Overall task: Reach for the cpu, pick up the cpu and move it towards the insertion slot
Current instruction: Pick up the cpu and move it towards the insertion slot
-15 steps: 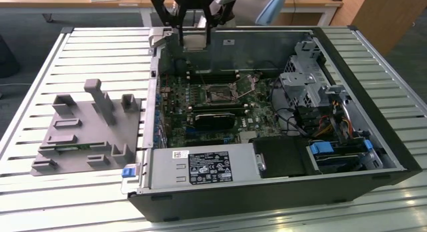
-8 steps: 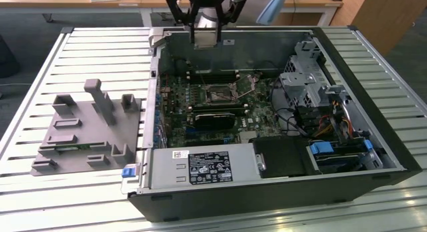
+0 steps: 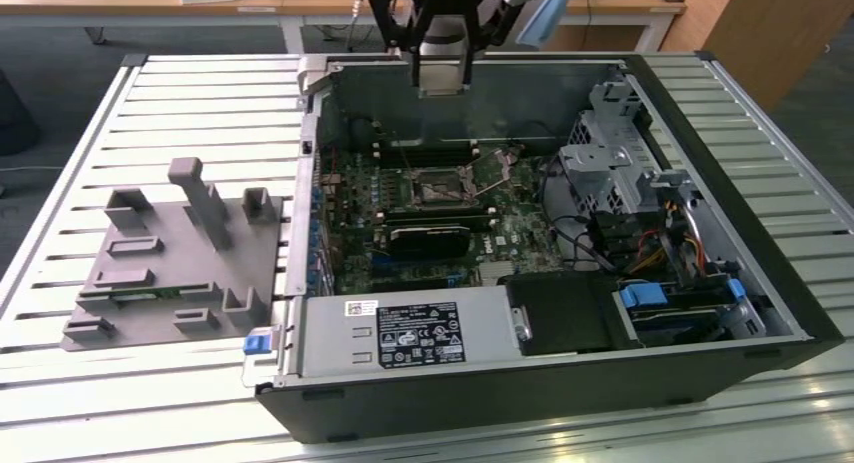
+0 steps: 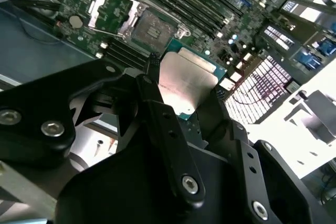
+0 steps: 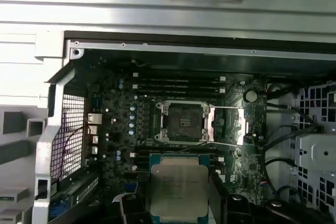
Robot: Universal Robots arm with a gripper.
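Note:
The cpu [image 4: 186, 85] is a flat silvery square with a thin blue-green rim, and my gripper [image 4: 186, 80] is shut on two of its opposite edges. In the first wrist view the cpu [image 5: 178, 190] hangs above the motherboard, a short way from the insertion slot [image 5: 184, 121]. The slot is a dark square socket whose shiny metal frame is swung open to one side. In the exterior view my gripper [image 3: 443, 78] hangs over the back part of the open computer case, higher than and behind the insertion slot [image 3: 438, 186]. The slot also appears in the second wrist view [image 4: 149, 27].
The open case [image 3: 787, 313] lies on a slatted metal table [image 3: 200, 93]. A black finned card [image 3: 427, 238] sits just in front of the slot. A drive cage with cables [image 3: 614, 173] fills the exterior view's right. A grey fixture block [image 3: 174, 263] stands to the case's left.

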